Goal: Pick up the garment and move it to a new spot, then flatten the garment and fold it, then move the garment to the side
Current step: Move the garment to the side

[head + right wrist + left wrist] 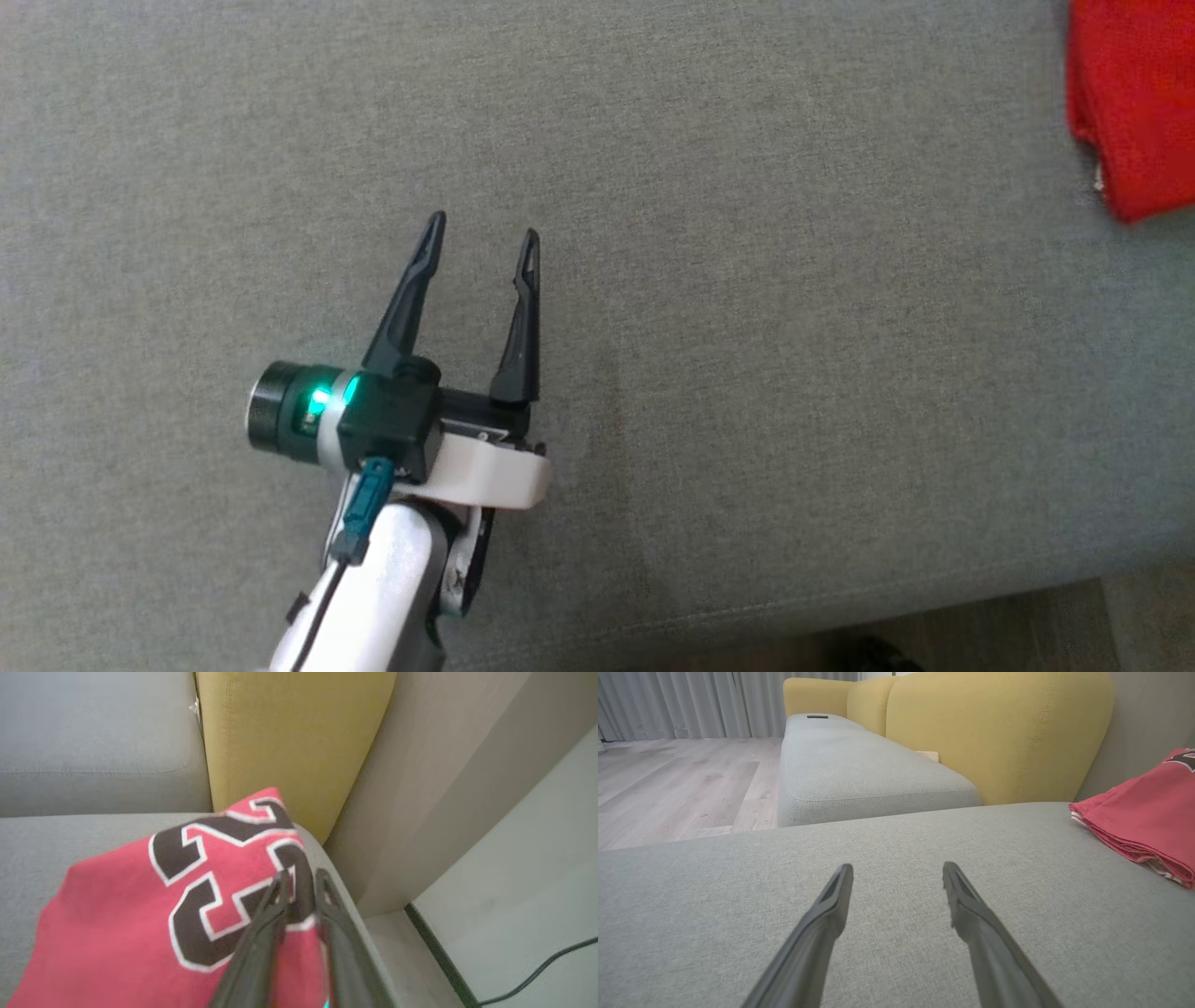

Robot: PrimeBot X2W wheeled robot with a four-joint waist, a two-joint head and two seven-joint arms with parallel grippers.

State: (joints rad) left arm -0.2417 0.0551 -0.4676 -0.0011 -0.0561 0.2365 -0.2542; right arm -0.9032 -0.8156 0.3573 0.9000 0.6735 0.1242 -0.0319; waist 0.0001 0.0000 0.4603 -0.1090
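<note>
The red garment (1134,103) lies folded at the far right of the grey seat cushion (747,280). In the left wrist view the garment (1143,816) rests as a layered stack at the right. In the right wrist view the garment (140,914) shows black numbers edged in white. My left gripper (485,227) hovers open over bare cushion, well left of the garment, and its fingers (897,867) hold nothing. My right gripper (302,876) is at the garment's right edge with its fingers a narrow gap apart. Whether they pinch cloth is unclear.
A yellow backrest (994,732) rises behind the cushion, and a second grey seat (859,774) with a small dark object (817,717) extends beyond. Wooden floor (677,784) lies left. Right of the sofa's end are a beige wall (420,788) and a dark cable (537,975).
</note>
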